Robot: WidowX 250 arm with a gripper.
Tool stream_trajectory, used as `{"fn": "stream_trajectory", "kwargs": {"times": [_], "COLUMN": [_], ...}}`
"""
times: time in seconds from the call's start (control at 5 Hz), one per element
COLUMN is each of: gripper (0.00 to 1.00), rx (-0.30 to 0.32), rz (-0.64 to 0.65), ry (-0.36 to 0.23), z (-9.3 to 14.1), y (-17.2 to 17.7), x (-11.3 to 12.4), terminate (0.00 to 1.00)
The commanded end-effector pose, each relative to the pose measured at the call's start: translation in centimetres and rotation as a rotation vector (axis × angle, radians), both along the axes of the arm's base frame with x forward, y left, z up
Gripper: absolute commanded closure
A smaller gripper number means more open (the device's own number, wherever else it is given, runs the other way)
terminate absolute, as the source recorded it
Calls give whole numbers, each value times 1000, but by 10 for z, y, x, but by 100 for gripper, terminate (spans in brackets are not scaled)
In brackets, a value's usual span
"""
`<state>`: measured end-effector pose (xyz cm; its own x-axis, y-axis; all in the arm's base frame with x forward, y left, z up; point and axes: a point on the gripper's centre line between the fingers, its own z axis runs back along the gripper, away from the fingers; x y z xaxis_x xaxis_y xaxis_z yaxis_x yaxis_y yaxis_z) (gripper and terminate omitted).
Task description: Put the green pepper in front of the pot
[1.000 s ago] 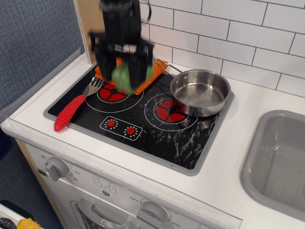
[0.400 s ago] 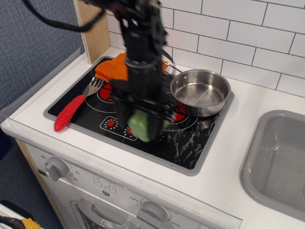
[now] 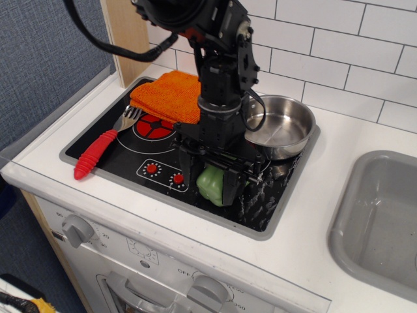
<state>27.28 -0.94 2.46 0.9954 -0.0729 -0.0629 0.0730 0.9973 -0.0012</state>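
Observation:
The light green pepper [image 3: 211, 184] sits low over the black stovetop [image 3: 104, 140], near its front edge and in front of the pot. My black gripper [image 3: 212, 186] reaches down from above and its fingers [image 3: 232, 187] are closed on the pepper's sides. The shiny steel pot [image 3: 279, 125] stands on the right rear burner, just behind and right of the gripper; my arm hides its left rim. I cannot tell whether the pepper touches the stovetop.
An orange cloth [image 3: 166, 96] lies at the stove's back left. A fork with a red handle [image 3: 98, 152] lies along the left side. A grey sink [image 3: 381, 222] is at the right. White tiled wall stands behind; oven knobs [image 3: 78, 229] are below.
My gripper carried the pepper from above the orange cloth at the back left, forward and right, and down to the spot in front of the pot.

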Motion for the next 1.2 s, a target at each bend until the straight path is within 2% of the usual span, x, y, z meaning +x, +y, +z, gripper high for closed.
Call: {"fn": "stream_trajectory", "kwargs": {"times": [0.0, 0.4, 0.8, 1.0], "gripper": [0, 0, 0, 0], "rx": [-1, -28, -37, -37], "rz": [-22, -39, -59, -59], "ry": [-56, -201, -198, -198], "z": [26, 68, 70, 70], "y": [-2, -3, -3, -3], "x": [-5, -16, -17, -17], "terminate": [0, 0, 0, 100]}}
